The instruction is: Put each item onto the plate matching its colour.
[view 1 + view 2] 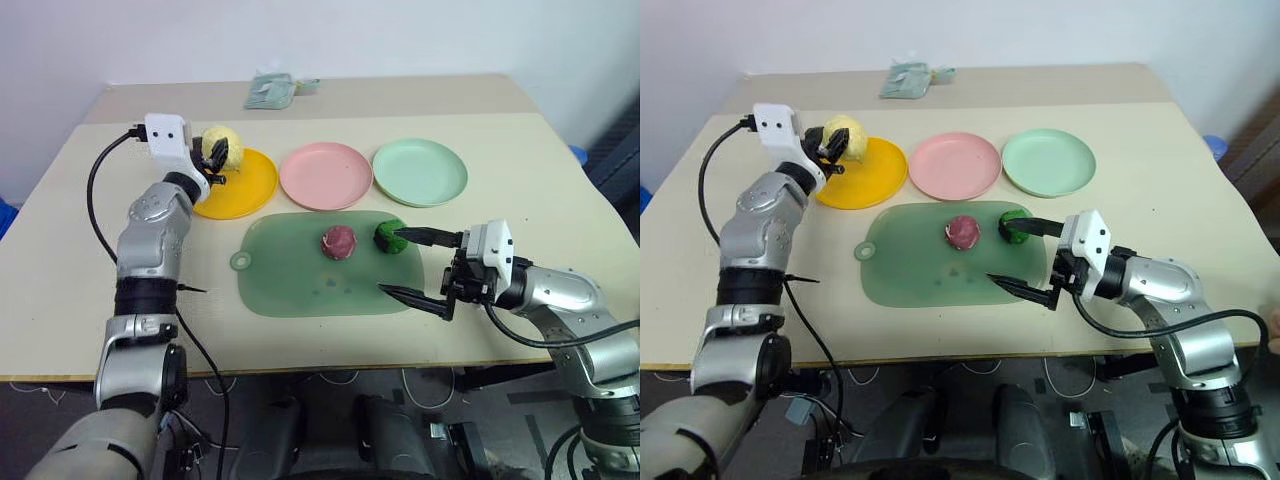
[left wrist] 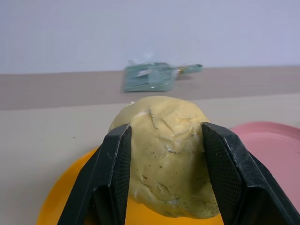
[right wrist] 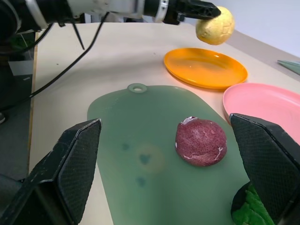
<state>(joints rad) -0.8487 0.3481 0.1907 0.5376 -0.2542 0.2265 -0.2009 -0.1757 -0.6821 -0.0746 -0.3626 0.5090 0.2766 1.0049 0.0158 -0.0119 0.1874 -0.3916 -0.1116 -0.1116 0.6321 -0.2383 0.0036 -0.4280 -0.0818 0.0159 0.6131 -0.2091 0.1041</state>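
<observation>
The yellow ball is hanging over the orange plate, near its ten o'clock rim, pinched at mid-height by the left gripper. Its creased, dented skin is suggesting something soft, doughy and light, so a gentle grip across the widest part is probably serving best. On the green mat, the maroon ball is lying just right of centre, the green ball at two o'clock. The right gripper is hovering at the mat's right edge, jaws spread wide, empty.
</observation>
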